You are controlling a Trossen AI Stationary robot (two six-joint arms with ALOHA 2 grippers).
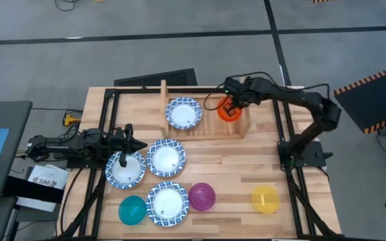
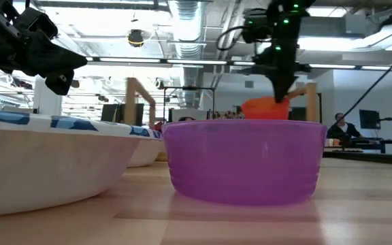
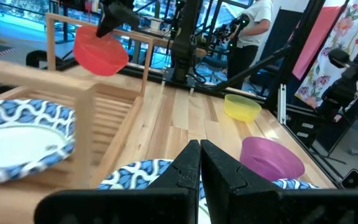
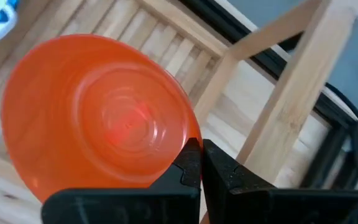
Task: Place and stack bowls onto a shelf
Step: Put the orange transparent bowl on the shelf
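My right gripper (image 1: 230, 102) is shut on the orange bowl (image 1: 230, 111), which hangs over the right part of the wooden shelf (image 1: 210, 128). One white bowl with a blue rim (image 1: 183, 112) sits on the shelf's slatted base, on its left part. Three more white bowls (image 1: 166, 158) (image 1: 126, 169) (image 1: 167, 203) rest on the table, with the teal (image 1: 132, 209), purple (image 1: 202, 196) and yellow (image 1: 265, 199) bowls. My left gripper (image 3: 199, 167) is shut and hovers just above the left white bowl (image 3: 138, 174), touching nothing. My right gripper pinches the orange bowl by its rim (image 4: 180, 144), the thin wall between its two fingers. The fingers come from above, slanting down from the table's right side. The bowl (image 3: 101, 53) is lifted clear of the shelf and hangs tilted below the fingers (image 2: 282, 87).
The shelf's two upright side boards (image 1: 164, 94) (image 1: 245, 114) flank its slatted base. A black metal frame (image 1: 283, 100) runs around the table's edges. Bare wood lies between the shelf and the yellow bowl. People stand in the room beyond the table (image 3: 253, 25).
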